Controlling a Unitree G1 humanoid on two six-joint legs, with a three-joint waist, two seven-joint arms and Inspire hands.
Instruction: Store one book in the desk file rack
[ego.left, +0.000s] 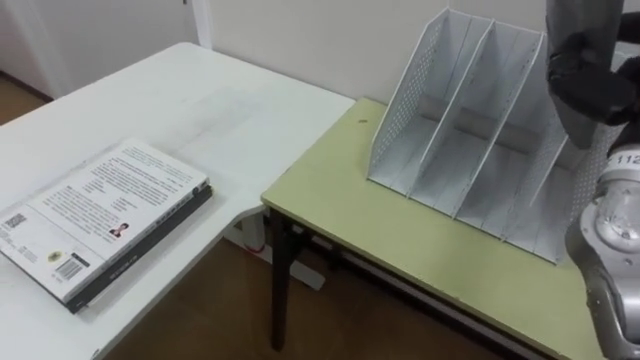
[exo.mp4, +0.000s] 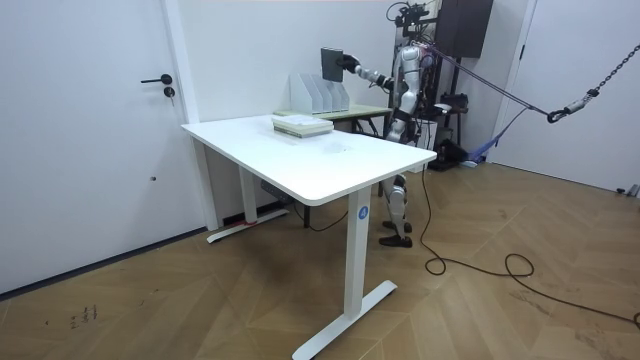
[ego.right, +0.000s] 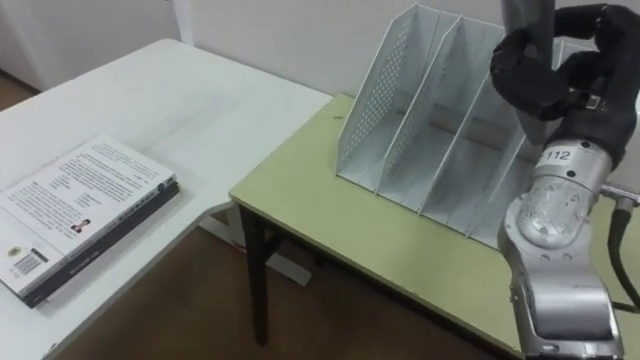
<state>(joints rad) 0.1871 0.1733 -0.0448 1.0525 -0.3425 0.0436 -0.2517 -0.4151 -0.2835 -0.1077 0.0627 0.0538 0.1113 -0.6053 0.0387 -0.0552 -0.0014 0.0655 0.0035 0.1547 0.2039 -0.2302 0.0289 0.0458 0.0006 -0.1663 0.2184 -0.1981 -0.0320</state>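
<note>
right hand (ego.right: 556, 76) w/ fingers tight round book (ego.right: 525, 16), long axis upright, above file rack (ego.right: 372, 110)

White desk (ego.left: 250, 110) just beside a pale-green table (ego.left: 400, 240) on a wooden floor (exo.mp4: 500, 310).

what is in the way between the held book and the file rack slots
Nothing visible. The right robot hand holds the book above the desk file rack, and the compartments that show are open and empty.
</note>
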